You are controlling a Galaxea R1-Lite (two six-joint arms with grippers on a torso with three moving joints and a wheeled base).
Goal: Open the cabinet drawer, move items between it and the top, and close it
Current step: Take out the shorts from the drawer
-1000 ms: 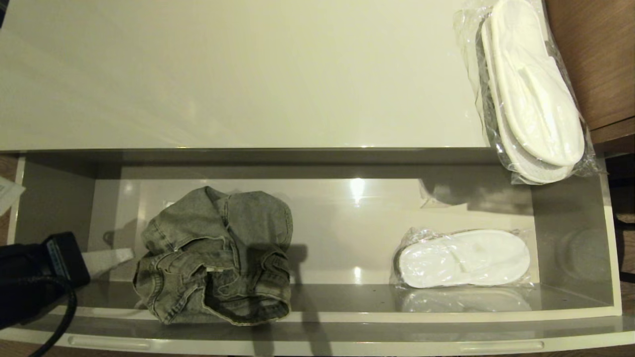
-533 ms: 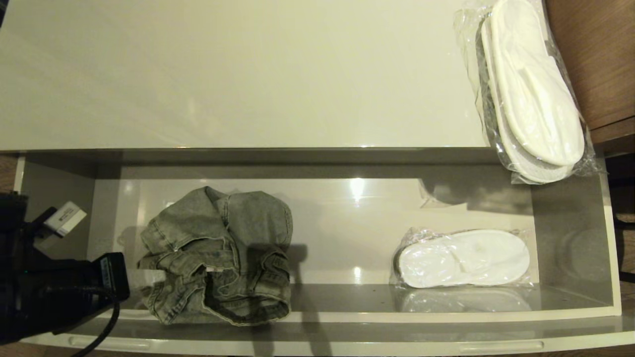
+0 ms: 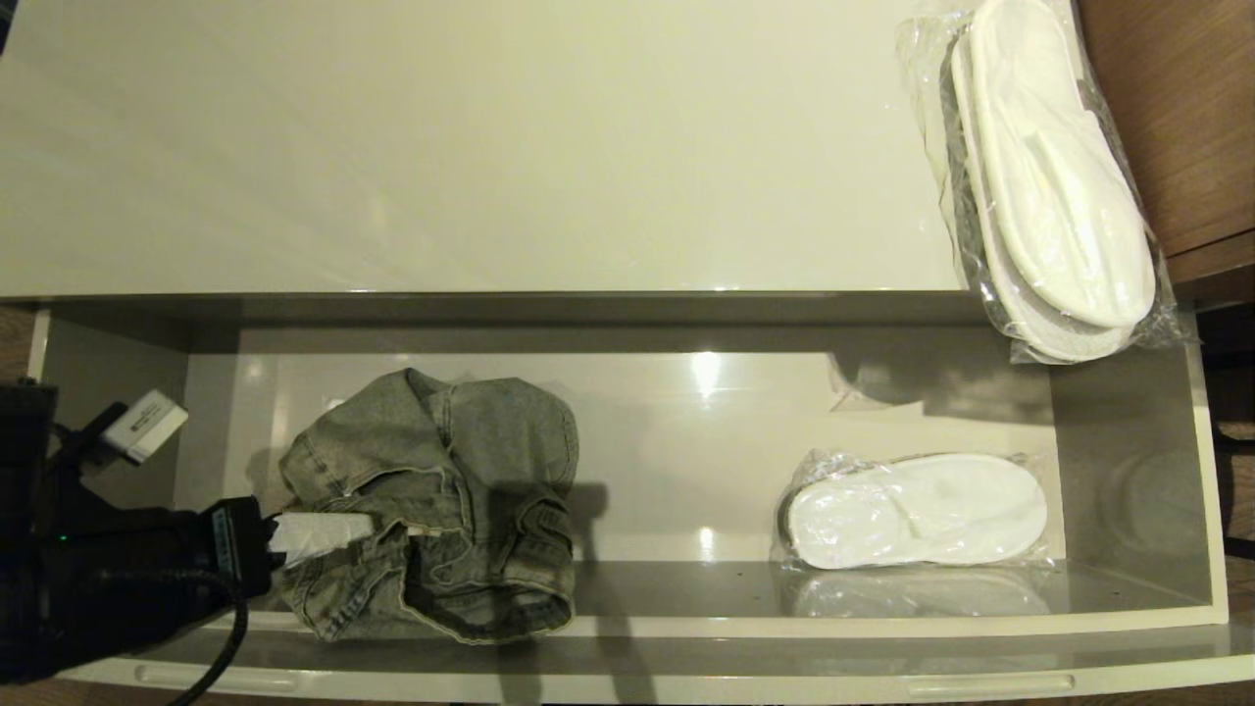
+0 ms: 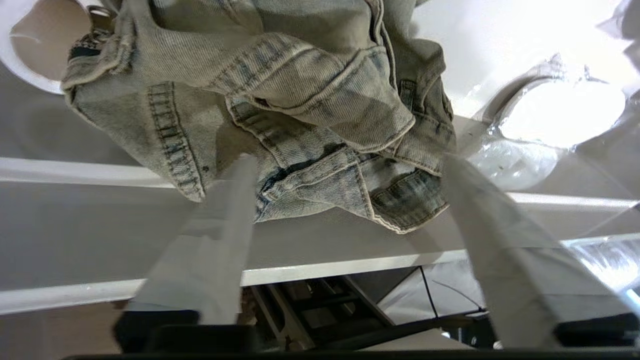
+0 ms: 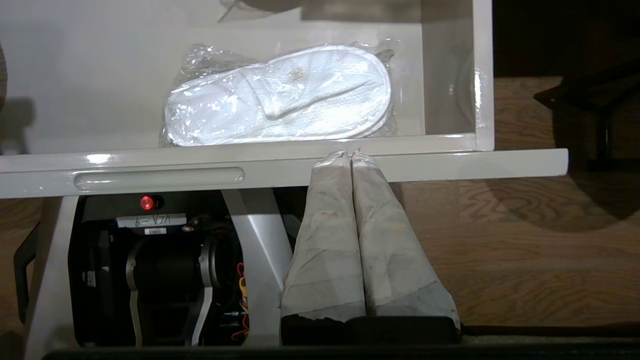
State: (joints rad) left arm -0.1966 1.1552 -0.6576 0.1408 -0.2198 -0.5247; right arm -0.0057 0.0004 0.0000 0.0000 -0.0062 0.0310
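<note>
We see the drawer (image 3: 627, 628) pulled fully out below the cabinet top (image 3: 471, 147), its grey inside open to the head camera. The folded denim garment (image 3: 431, 505) lies on the drawer floor toward the left end, at about eight o'clock from the middle of the head view, its near edge close to the drawer's front wall. One pair of wrapped slippers (image 3: 917, 510) lies flat on the drawer floor toward the right end, at about four o'clock, well apart from the garment. A second wrapped pair (image 3: 1054, 176) lies on the cabinet top at about two o'clock, its near end hanging over the top's front edge above the drawer, just beside the brown wooden furniture (image 3: 1177, 108).

Our left gripper (image 4: 345, 165) reaches in from nine o'clock at the drawer's left end. From its wrist camera we see the two taped fingers (image 4: 230, 210) spread wide apart, their tips at the garment's folds; we cannot tell whether they touch the cloth. In the head view one pale finger lies against the garment's left edge.

Our right gripper (image 5: 351, 155) is out of the head view. Its wrist camera shows its fingers pressed together with nothing between them, tips level with the drawer's front (image 5: 280, 167), near the right slot handle (image 5: 159, 177), over the wooden floor (image 5: 525, 250).
</note>
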